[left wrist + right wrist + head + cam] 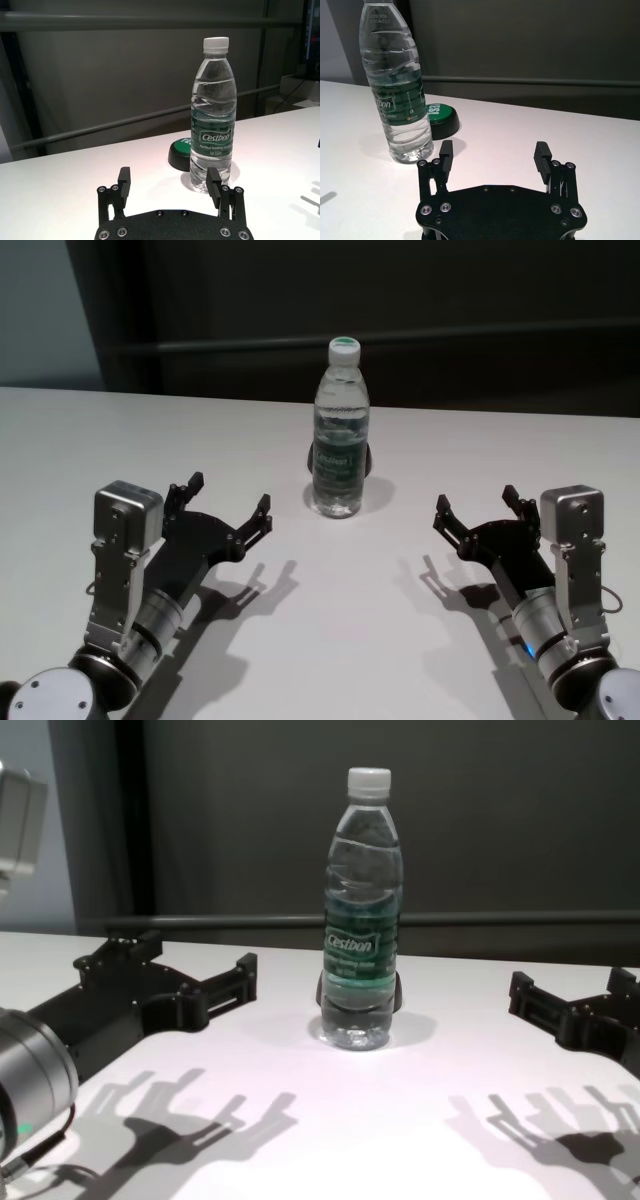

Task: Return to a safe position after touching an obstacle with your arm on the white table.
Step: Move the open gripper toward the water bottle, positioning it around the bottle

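One tall clear plastic water bottle [340,430] with a white screw cap and green "Cestbon" label stands upright near the middle of the wide matte white table [330,640], toward its far side. Water fills it nearly to the neck.

Handling, judged: full, so fairly heavy for its size and bottom-steady, but tall and narrow; a sideways knock high up could tip it. The thin ribbed wall would dent under a hard squeeze, and smooth plastic may slip. If it ever needed holding, the labelled mid-body band is the best spot. The task calls for no grasp, only contact and withdrawal.

Left gripper [228,507]: black, fingers spread wide, holding nothing, hovering low over the table, near-left of the bottle and clear of it.
Right gripper [478,509]: black, fingers spread wide, empty, near-right of the bottle, well apart from it.

Neither arm touches the bottle now; the posture looks close to a safe, withdrawn one.

Count: bottles, one. Grippers, two. Low round green-topped button on a black base [181,152], one, just behind the bottle on its far side. Nothing else on the table in view.
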